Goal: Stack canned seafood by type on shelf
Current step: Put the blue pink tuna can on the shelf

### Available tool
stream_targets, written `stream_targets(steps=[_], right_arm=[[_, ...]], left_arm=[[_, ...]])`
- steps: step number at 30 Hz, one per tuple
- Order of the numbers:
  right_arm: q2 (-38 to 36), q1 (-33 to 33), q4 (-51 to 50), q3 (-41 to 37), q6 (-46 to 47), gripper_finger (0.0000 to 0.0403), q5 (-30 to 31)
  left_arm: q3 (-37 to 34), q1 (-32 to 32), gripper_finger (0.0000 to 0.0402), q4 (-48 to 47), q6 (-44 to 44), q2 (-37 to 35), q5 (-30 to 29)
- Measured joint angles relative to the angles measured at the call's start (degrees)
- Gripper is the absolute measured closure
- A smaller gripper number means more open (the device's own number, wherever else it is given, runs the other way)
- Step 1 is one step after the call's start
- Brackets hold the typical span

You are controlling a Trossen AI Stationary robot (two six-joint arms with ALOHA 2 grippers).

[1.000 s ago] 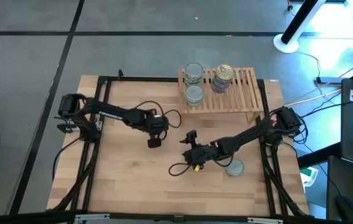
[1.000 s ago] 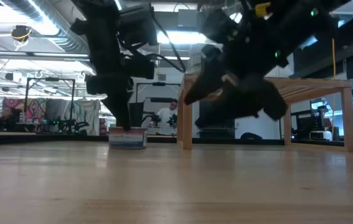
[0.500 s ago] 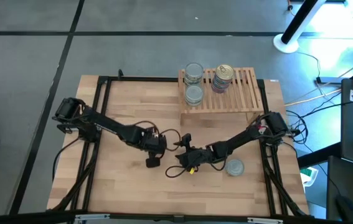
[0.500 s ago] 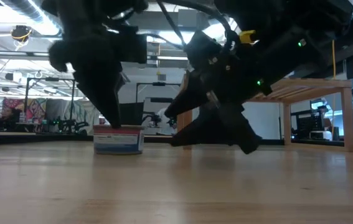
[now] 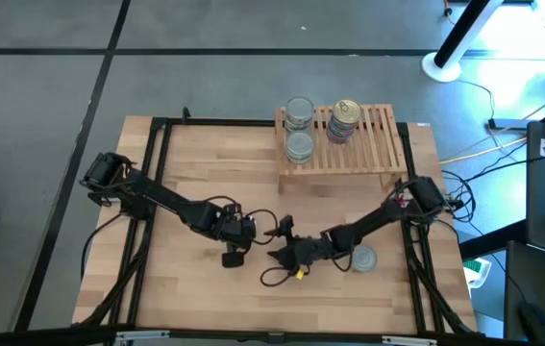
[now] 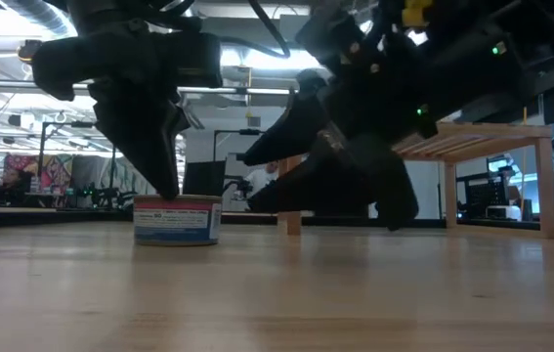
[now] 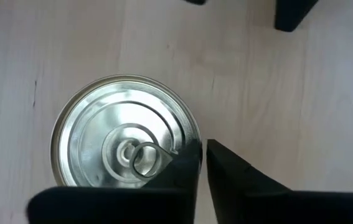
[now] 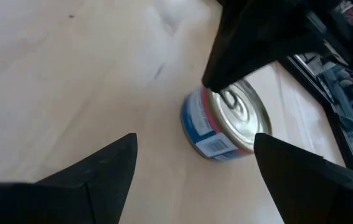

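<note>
Tin point(image 6: 177, 219) with a silver pull-ring top and a blue-and-red label sits upright on the counter point(image 5: 185, 183), well apart from the shelf point(image 5: 378, 144), towards the counter's middle. Left end effector point(image 7: 202, 149) is pressed together and holds nothing. Its tips rest on the tin's top at the rim, probably to pin or nudge it rather than lift it. Right end effector point(image 8: 195, 138) is spread wide and low, aimed at the same tin from the side, with the tin ahead of the gap and not yet between the fingers. It looks like a set-up for the right arm to take it. Shelf holds three spots: two silver-topped ones point(image 5: 299, 113) point(image 5: 299, 146) just beside each other at one end, and a gold-topped stack point(image 5: 344, 120) next to them. How many tins are in each spot cannot be told from above. The rest of the slats are bare. Another grey-topped tin point(image 5: 361, 258) lies loose on the counter beside the right arm. Sorting seems partly done, with at least two tins left to shelve.
</note>
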Motion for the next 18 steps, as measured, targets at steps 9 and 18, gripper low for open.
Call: stream_targets(steps=[9,18], right_arm=[[0.0,-0.12,1.04,0.0,-0.04,0.0081,0.21],[0.35,-0.33,5.69,0.0,-3.07,0.0081,1.08]], left_arm=[[0.01,-0.14,0.0316,0.04,0.23,0.0,-0.02],[-0.44,-0.27,0.0327,0.36,1.01,0.0,-0.24]])
